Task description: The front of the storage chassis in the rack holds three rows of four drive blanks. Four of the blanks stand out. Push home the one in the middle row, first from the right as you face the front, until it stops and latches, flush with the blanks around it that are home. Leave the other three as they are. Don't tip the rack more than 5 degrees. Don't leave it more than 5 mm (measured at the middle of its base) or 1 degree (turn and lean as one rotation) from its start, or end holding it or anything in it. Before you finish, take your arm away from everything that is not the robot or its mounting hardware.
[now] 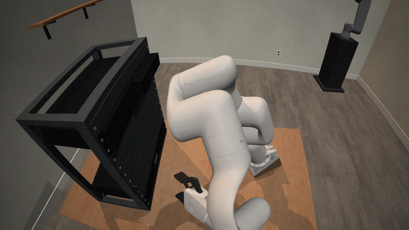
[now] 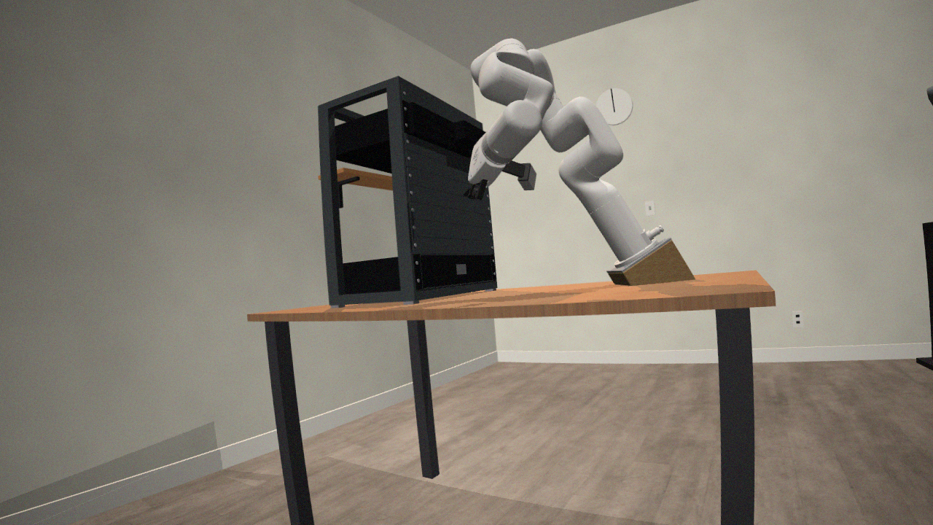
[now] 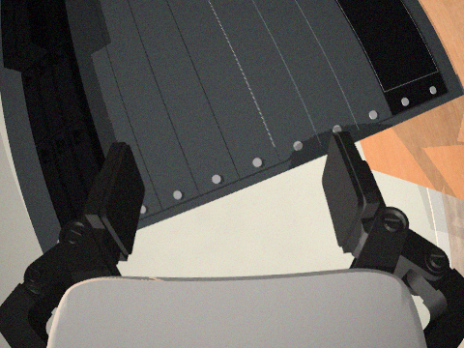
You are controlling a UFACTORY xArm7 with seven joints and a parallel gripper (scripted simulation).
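The black rack (image 2: pixel 407 189) stands on the wooden table. The storage chassis (image 2: pixel 443 133) sits near its top and juts a little out of the front face; it also shows in the top view (image 1: pixel 142 74) and as a dark block at the left of the wrist view (image 3: pixel 39 72). The single drive blanks are too dark to tell apart. My gripper (image 2: pixel 476 189) is open and empty. It hangs just below the chassis, close in front of the plain grey panels (image 3: pixel 246 58), near the rack's edge rail with its row of screws (image 3: pixel 258 162). Nothing lies between the fingers.
The arm's base sits on a tilted wooden wedge (image 2: pixel 652 264) at the table's right end. A bottom panel with a small label (image 2: pixel 460 268) closes the rack's foot. A wall shelf (image 1: pixel 62 14) and a black pedestal (image 1: pixel 337 63) stand far off.
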